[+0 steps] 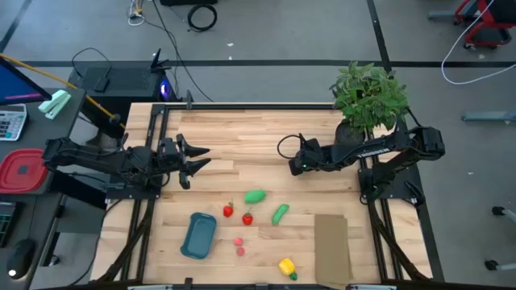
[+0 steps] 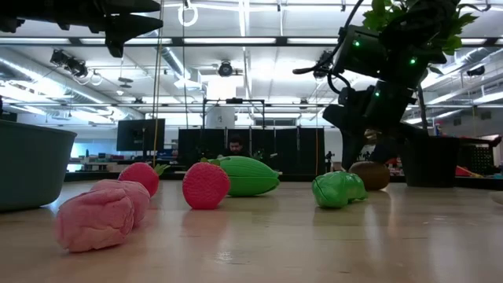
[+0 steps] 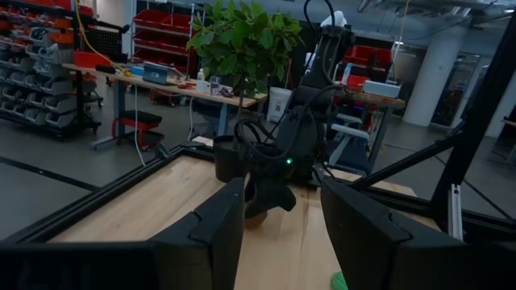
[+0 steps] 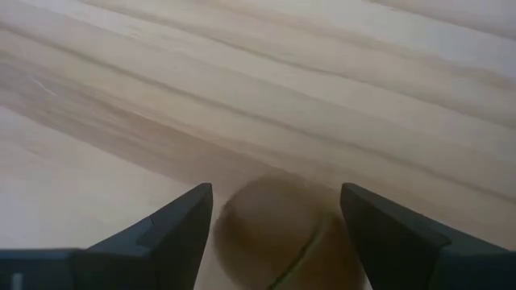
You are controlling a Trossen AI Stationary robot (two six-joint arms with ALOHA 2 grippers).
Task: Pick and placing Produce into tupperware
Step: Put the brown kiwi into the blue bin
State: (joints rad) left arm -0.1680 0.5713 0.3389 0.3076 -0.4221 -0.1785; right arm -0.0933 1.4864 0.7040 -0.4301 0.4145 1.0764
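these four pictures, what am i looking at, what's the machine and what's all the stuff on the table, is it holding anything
It is one moment seen by four cameras: one overhead, one at table height, and one on each arm's wrist. The machine is two dark robot arms at a wooden table.

The left gripper hangs open above the table, holding nothing. The right gripper is open too; its wrist camera shows a brown round piece between the fingers, not yet gripped.

Lying on the table are toy produce: two green pieces, two red ones, two pink ones and a yellow one. The blue-teal tupperware looks empty. There is also a cardboard sheet and a potted plant.
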